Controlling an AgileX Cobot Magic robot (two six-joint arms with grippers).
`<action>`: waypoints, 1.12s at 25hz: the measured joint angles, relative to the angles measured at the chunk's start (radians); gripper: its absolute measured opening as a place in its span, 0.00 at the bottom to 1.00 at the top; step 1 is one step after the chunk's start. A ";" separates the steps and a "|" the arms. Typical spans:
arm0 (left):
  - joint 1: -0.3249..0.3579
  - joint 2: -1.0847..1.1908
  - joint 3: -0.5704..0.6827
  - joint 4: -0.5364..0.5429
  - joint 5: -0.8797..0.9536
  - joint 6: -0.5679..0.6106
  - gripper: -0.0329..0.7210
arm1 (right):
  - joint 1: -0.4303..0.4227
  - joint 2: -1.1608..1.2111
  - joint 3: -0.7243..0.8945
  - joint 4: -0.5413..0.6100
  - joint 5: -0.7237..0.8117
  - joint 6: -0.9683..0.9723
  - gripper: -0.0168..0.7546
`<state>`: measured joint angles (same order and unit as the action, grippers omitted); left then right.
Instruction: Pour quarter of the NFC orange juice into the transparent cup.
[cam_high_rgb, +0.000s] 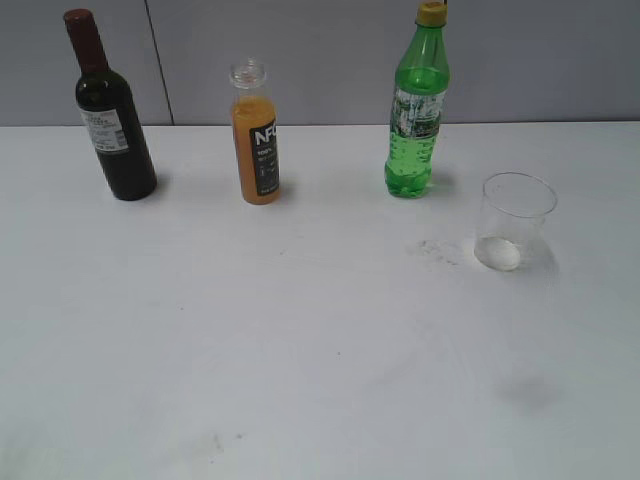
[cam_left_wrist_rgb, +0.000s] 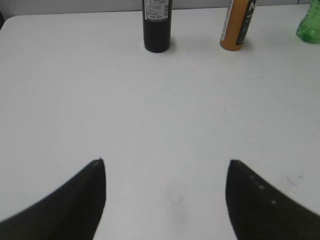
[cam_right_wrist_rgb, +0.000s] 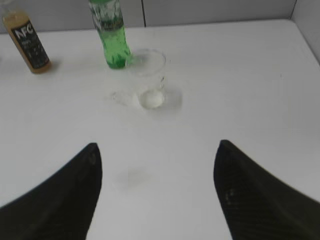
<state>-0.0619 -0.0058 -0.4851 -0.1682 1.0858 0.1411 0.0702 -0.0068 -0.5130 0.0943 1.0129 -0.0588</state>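
**Tabletop stock — four vessels, two tools idle**

Left tool (cam_left_wrist_rgb: 165, 172): fingers spread wide, nothing between them, hovering above bare white tabletop (cam_left_wrist_rgb: 150, 110). Right tool (cam_right_wrist_rgb: 157, 160): likewise spread wide and holding nothing, over bare surface in front of the cup.

Transparent cup (cam_high_rgb: 515, 221): upright, right side, nearer than the bottles; appears empty. It stands just in front and to the right of the green soda bottle (cam_high_rgb: 415, 110), apart from it in the exterior view.

Back row, left to right, all upright — dark wine bottle (cam_high_rgb: 110, 110), NFC orange juice (cam_high_rgb: 256, 140), green soda bottle. The juice bottle has no cap on its clear neck, is filled nearly to the shoulder, and stands well apart from the cup, with the soda bottle between them.

Faint smudges mark the tabletop beside the cup.
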 joint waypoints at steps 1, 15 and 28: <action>0.000 0.000 0.000 0.000 0.000 0.000 0.80 | 0.000 0.000 -0.005 0.000 -0.025 0.000 0.72; 0.000 0.000 0.000 0.000 0.000 0.000 0.80 | 0.000 0.128 0.093 0.187 -0.524 -0.102 0.72; 0.000 0.000 0.000 0.000 0.000 0.000 0.80 | 0.000 0.528 0.221 0.331 -0.927 -0.414 0.72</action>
<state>-0.0619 -0.0058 -0.4851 -0.1682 1.0858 0.1411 0.0702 0.5208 -0.2922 0.4249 0.0862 -0.4729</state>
